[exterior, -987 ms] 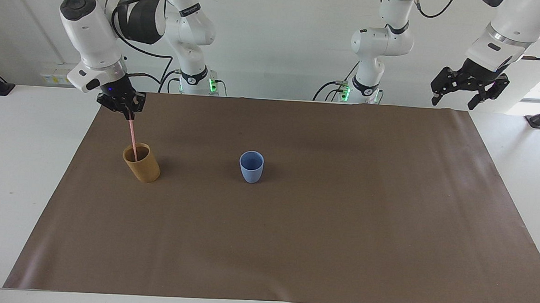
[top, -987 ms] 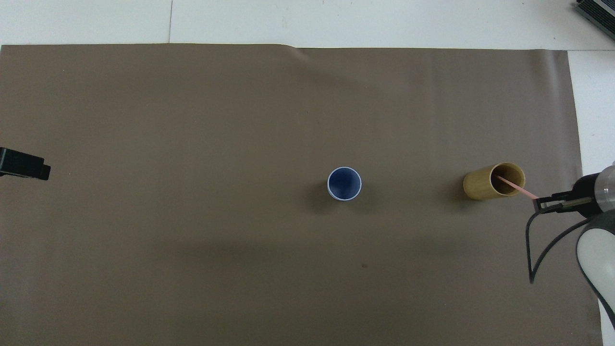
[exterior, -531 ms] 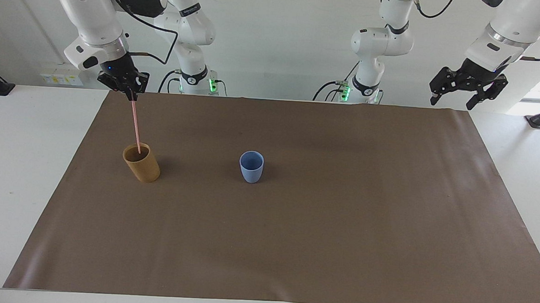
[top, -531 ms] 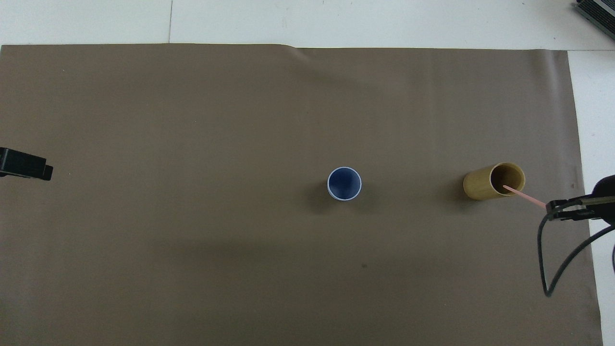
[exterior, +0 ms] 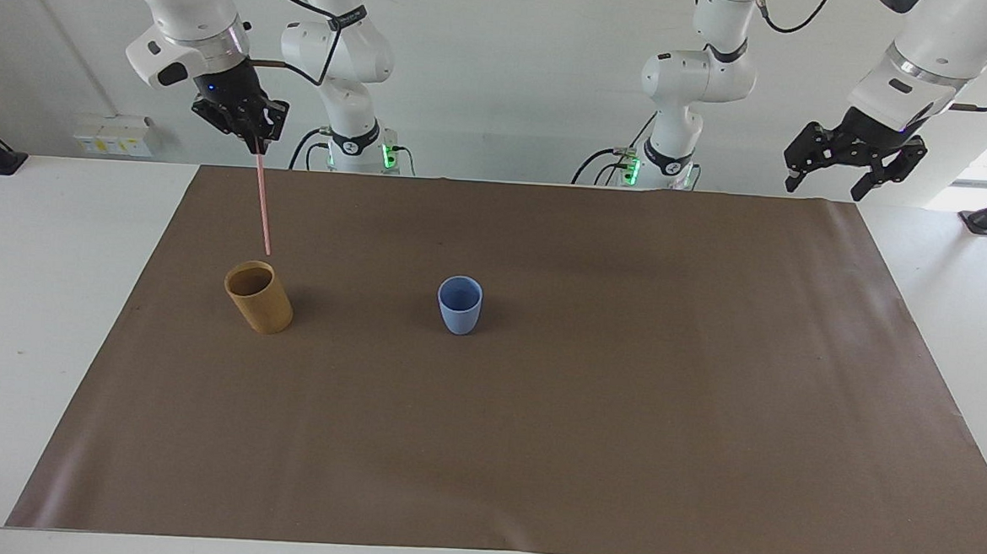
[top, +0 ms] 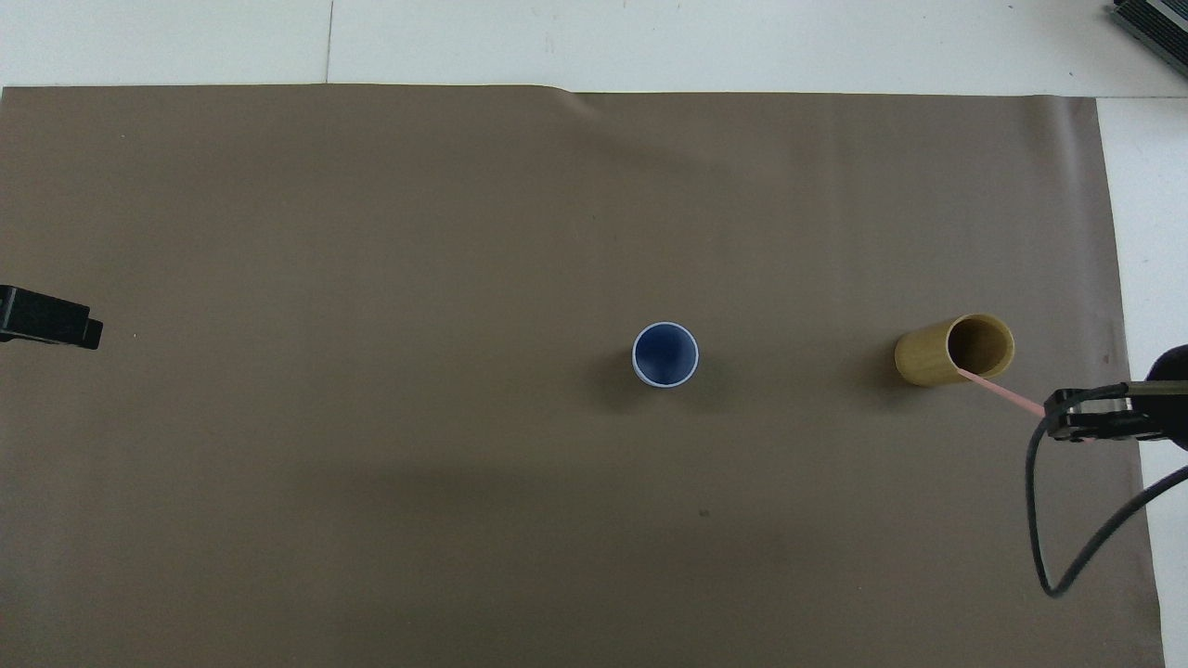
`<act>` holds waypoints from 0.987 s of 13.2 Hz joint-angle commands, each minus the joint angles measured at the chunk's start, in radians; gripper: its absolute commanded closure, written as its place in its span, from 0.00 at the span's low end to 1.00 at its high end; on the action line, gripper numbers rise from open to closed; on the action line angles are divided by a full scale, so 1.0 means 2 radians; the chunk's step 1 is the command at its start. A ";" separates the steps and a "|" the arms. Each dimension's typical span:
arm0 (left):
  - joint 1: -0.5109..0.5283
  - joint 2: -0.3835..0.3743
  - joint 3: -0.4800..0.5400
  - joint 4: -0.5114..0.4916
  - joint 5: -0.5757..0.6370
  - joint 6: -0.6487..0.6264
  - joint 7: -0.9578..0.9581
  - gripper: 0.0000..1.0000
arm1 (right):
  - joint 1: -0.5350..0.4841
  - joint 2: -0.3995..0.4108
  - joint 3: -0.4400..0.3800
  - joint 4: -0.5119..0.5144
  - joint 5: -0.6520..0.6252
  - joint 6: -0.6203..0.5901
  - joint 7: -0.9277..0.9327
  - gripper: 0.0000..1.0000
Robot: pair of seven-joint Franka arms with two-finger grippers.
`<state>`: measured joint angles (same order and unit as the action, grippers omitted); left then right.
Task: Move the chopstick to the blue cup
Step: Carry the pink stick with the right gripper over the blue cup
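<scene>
My right gripper [exterior: 257,145] is shut on the top end of the pale-pink chopstick [exterior: 264,206] and holds it upright in the air. Its lower tip hangs just above the rim of the tan-brown cup [exterior: 258,297], clear of it. In the overhead view the chopstick [top: 1002,392] runs from the tan cup's rim [top: 956,351] to my right gripper [top: 1055,420]. The light-blue cup [exterior: 459,305] stands empty near the mat's middle, beside the tan cup toward the left arm's end; it also shows in the overhead view [top: 665,353]. My left gripper [exterior: 828,183] waits open, raised over the mat's corner at the left arm's end.
A brown mat [exterior: 535,448] covers most of the white table [exterior: 27,303]. The right gripper's black cable [top: 1049,529] loops over the mat's edge in the overhead view. The left gripper's tip [top: 46,319] shows at that view's edge.
My right gripper has risen with the chopstick, drawing it up out of the tan-brown cup until its tip cleared the rim, and shifted slightly toward the blue cup. The left arm has barely moved.
</scene>
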<state>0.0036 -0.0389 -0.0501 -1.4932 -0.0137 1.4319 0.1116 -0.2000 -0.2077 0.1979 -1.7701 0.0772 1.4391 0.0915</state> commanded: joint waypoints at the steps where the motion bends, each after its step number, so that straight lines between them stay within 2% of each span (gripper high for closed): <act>1: 0.003 -0.007 -0.002 -0.004 -0.005 -0.008 0.003 0.00 | -0.003 0.002 0.004 0.007 0.078 -0.006 0.082 1.00; 6: 0.004 -0.007 -0.001 -0.004 -0.005 -0.008 0.003 0.00 | 0.003 0.001 0.073 0.007 0.216 0.073 0.376 1.00; 8: 0.004 -0.007 -0.002 -0.004 -0.005 -0.008 0.002 0.00 | 0.024 0.001 0.078 0.007 0.237 0.086 0.417 1.00; 13: 0.004 -0.007 -0.001 -0.004 -0.005 -0.008 0.003 0.00 | 0.062 0.025 0.081 -0.004 0.234 0.184 0.518 1.00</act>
<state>0.0036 -0.0389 -0.0512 -1.4932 -0.0137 1.4312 0.1116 -0.0974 -0.1870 0.3578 -1.7699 0.5357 1.7494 1.0713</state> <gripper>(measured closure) 0.000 0.868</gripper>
